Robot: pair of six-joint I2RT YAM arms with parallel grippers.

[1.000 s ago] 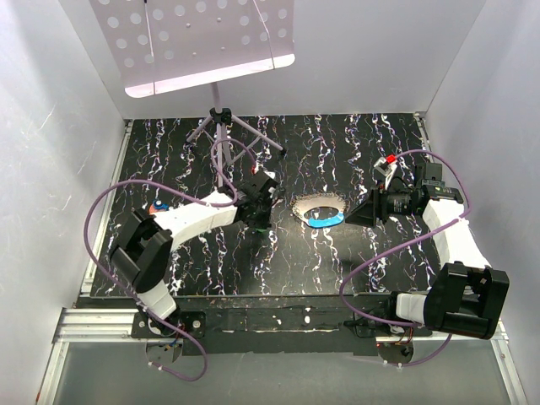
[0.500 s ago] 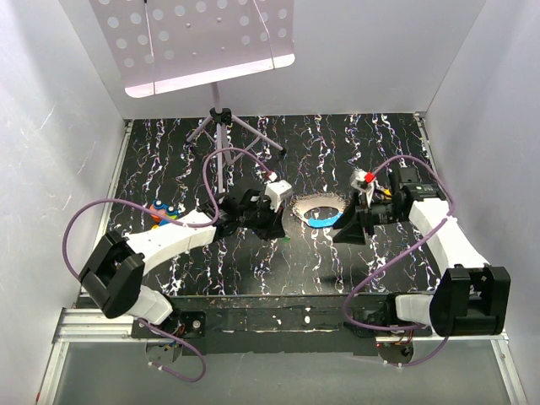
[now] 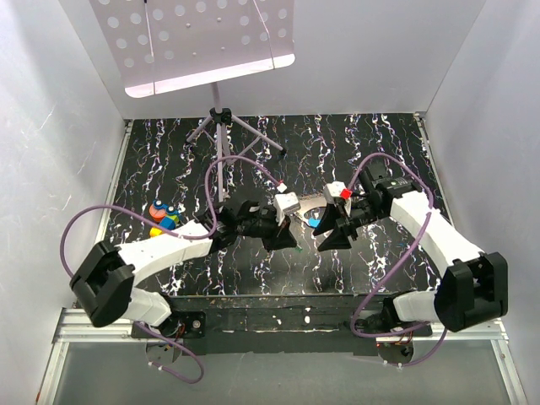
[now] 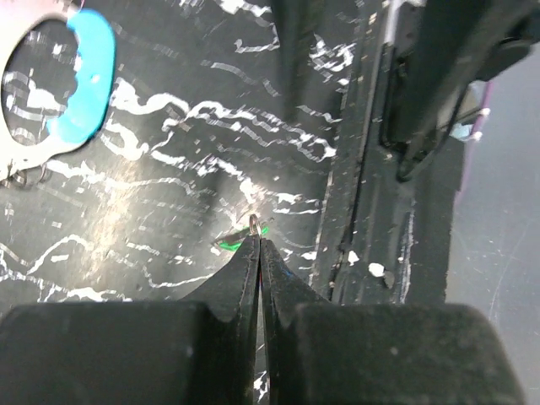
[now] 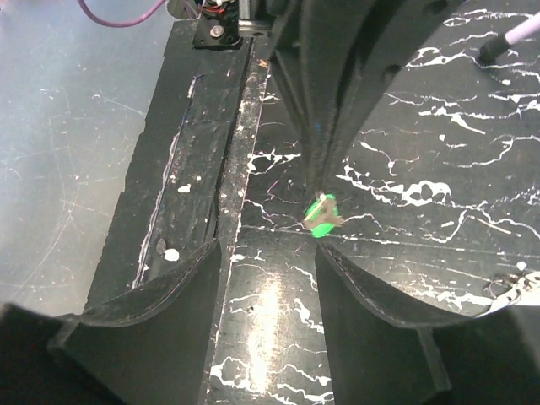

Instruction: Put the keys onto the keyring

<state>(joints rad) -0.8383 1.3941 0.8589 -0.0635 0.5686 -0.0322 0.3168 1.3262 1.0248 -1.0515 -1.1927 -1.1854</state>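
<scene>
As the left fingers (image 4: 224,291) pinch it, the key (image 5: 321,212) looks tiny, green-headed.

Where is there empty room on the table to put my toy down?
Free: the far right corner of the table, behind the right arm; the far left strip between the purple tripod and the coloured pieces. Crowded: the middle, where the left gripper, holding the green key, meets the right gripper beside the keyring.

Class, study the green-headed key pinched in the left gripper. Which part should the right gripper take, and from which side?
Probably the green head of the key: it juts clear beyond the tips of the shut left gripper and is the broadest exposed part. Come head-on from opposite the left arm, with the open right gripper straddling the head.
</scene>
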